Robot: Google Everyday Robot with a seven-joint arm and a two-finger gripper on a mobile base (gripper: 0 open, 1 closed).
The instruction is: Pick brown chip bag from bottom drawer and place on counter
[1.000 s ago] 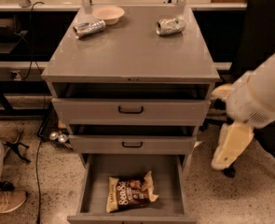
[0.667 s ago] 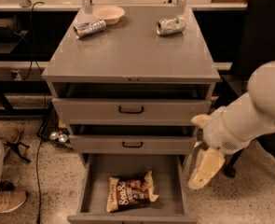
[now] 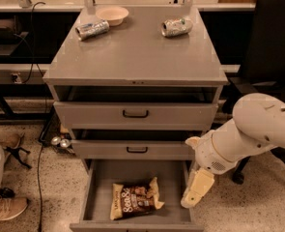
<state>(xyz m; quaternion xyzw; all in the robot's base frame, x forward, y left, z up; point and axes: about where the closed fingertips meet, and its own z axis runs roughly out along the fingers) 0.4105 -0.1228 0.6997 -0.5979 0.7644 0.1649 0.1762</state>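
The brown chip bag (image 3: 135, 198) lies flat in the open bottom drawer (image 3: 132, 172), near its front, with white "Sea Salt" lettering facing up. My gripper (image 3: 196, 190) hangs from the white arm (image 3: 248, 134) at the drawer's right edge. It is higher than the bag, to its right, and not touching it. The counter (image 3: 137, 57) is the grey cabinet top above.
Two crushed silver cans (image 3: 92, 29) (image 3: 176, 26) and a tan bowl (image 3: 112, 15) sit at the back of the counter. The two upper drawers (image 3: 135, 114) (image 3: 136, 150) are slightly open. A black chair (image 3: 272, 42) stands at right. A person's shoe (image 3: 4, 209) is at left.
My arm and gripper have moved left and down, from beside the cabinet's right side to the right edge of the open bottom drawer. The bag has not moved.
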